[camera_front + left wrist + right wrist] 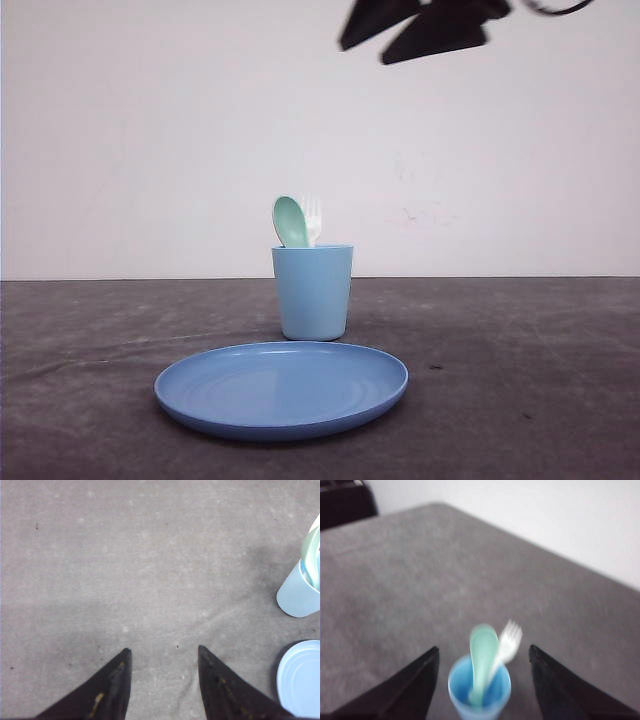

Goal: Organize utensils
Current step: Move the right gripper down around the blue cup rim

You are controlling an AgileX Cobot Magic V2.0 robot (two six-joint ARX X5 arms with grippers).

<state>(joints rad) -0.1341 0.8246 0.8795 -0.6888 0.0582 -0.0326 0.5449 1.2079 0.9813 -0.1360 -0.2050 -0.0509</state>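
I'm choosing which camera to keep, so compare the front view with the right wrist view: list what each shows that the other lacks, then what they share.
Front view: the round blue plate lying in front of the cup, and the right gripper as a dark shape high above, right of the cup.

Right wrist view: the cup's inside from above, with both handles resting in it, and the gripper's open fingers either side of it.

Both: the light blue cup, the mint-green spoon, the white fork, and the grey table.
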